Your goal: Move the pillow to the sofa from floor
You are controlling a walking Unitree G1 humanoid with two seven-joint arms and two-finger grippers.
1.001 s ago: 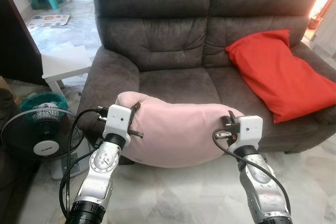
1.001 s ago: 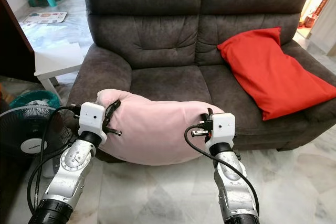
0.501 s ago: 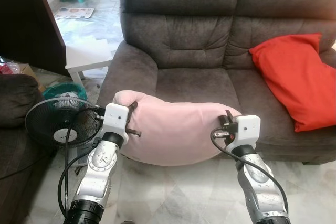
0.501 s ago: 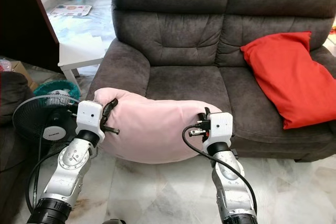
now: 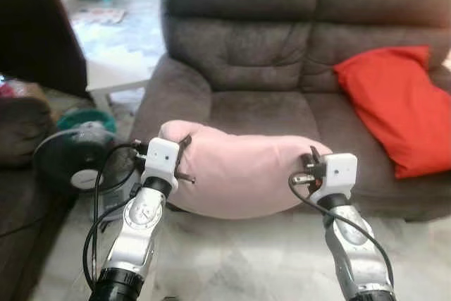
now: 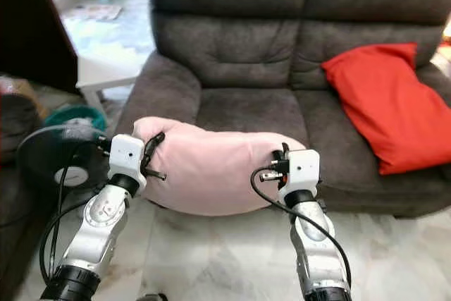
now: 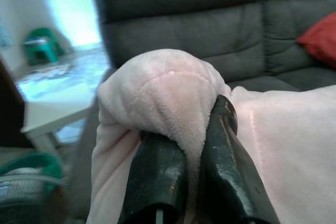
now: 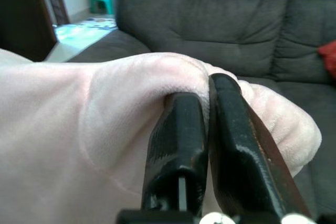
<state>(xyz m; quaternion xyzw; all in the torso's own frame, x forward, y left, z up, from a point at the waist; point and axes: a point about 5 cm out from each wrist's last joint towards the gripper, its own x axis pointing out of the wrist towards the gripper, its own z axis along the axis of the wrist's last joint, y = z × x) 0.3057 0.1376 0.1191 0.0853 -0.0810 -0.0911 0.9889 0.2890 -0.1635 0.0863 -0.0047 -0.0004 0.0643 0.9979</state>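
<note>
Pillow (image 5: 239, 177) of pink colour hangs between the two arms in front of the sofa (image 5: 254, 111), above the floor (image 5: 246, 259), its upper edge about level with the front of the seat. The left tool (image 7: 191, 153) pinches one corner of the fabric and the right tool (image 8: 207, 129) pinches the other, both pressed together on it. Compared with a second ago the view has turned to the left, so the empty seat cushion is now straight ahead; I judge the robot is lining up to put the pillow there. The pictures are a little blurred. A red cushion (image 5: 394, 103) is cut off at the edge, and the pillow hides the lower front of the sofa.
</note>
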